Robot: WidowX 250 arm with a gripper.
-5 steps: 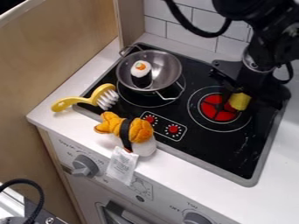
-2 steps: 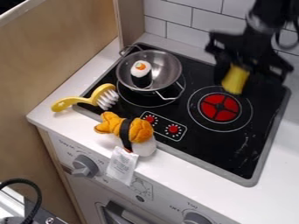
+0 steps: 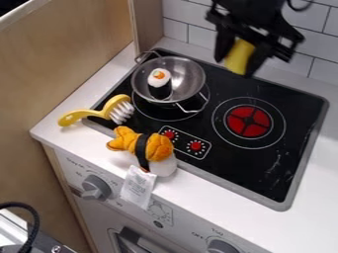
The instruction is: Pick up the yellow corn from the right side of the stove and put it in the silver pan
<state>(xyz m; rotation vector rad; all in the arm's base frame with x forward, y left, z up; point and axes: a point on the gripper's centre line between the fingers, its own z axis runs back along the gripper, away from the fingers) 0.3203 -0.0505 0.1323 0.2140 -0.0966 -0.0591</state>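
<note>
The black two-finger end effector [image 3: 240, 58] pinches a small yellow block [image 3: 239, 57] up above the back edge of the flat black toy stove [image 3: 264, 170], near the shiny round metal pan [image 3: 188, 74].

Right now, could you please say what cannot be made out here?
In the camera view:
- Yellow item: exact identity, blurred and partly covered by the gripper.
- Pot floor under the sushi toy: hidden by it.
- Print on white tag: too small.
- Arm: cut off by top edge.
</note>
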